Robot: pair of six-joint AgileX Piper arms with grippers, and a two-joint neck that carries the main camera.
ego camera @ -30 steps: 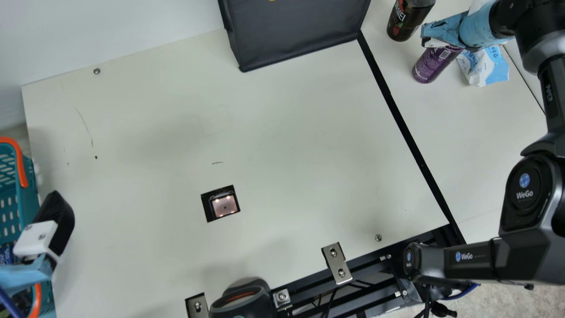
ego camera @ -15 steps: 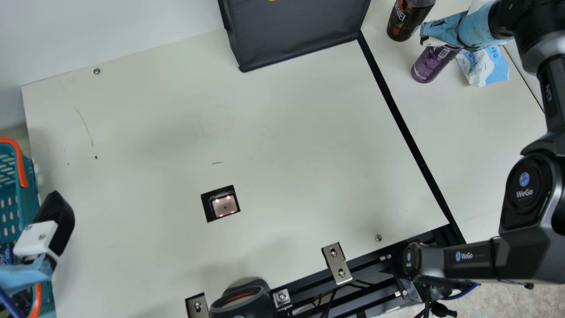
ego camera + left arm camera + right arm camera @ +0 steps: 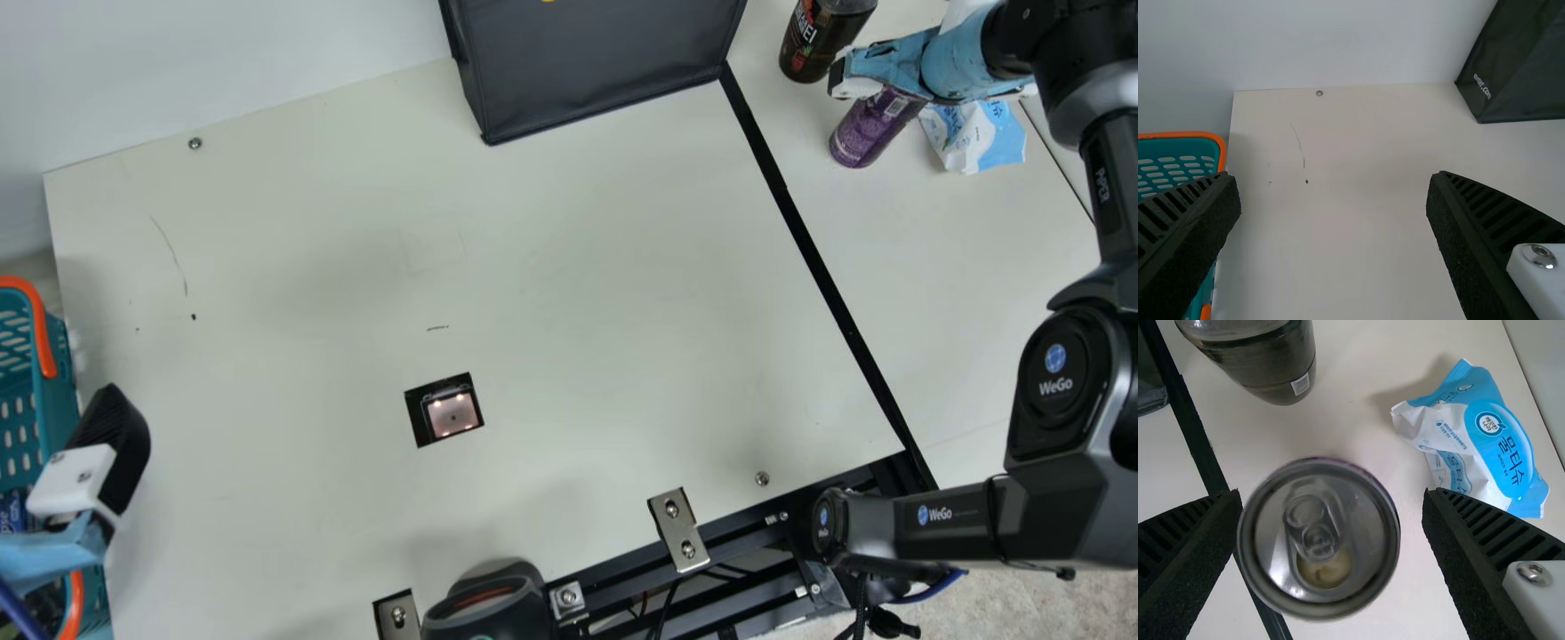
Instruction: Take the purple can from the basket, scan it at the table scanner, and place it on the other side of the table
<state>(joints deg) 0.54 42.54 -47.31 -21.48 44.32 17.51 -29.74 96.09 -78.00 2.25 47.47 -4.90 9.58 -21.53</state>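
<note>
"Task item?"

"One purple can (image 3: 871,133), upright on the table (image 3: 969,284), right of one black strip (image 3: 815,249). Top at the right gripper (image 3: 861,71): two fingers spread wide, nothing held."

"Nearby?"

"One dark bottle (image 3: 818,40), one tissue packet (image 3: 1000,138)."

"Farther out?"

"One black bag (image 3: 596,71), one table scanner (image 3: 452,416), one teal basket (image 3: 60,391). Near basket, left gripper (image 3: 116,436): two fingers well apart, empty."

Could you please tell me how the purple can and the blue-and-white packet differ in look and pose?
The can is a smooth cylinder, while the packet is creased and irregular. The can stands upright; the packet lies down. Both rest on the table.
</note>
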